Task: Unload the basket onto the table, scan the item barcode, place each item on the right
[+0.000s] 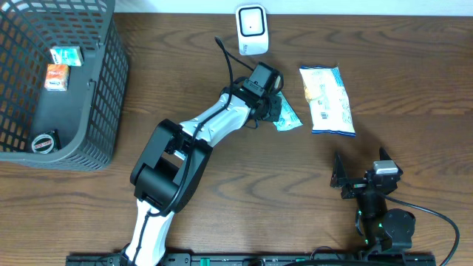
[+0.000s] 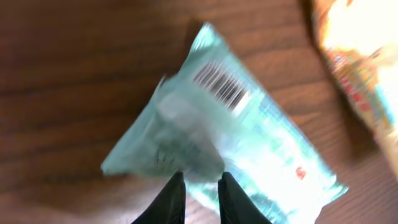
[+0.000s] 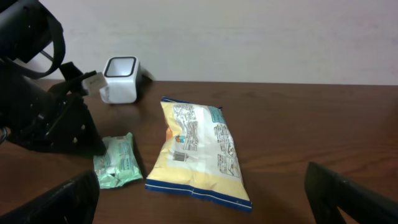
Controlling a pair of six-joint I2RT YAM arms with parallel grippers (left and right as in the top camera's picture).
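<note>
Clearly teal packet [image 2: 230,143], barcode [image 2: 221,86] up

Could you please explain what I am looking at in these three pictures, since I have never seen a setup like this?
These are two robot arms at a wooden table. One picture looks down from above; the other two come from cameras on each arm's wrist.

The left gripper is nearly closed on the edge of a small green packet, barcode facing up. The right gripper rests open near the table's front, holding nothing.

A white scanner stands at the far edge, a larger yellow snack bag lies beside the packet, and a dark basket on the left holds a few small items.
</note>
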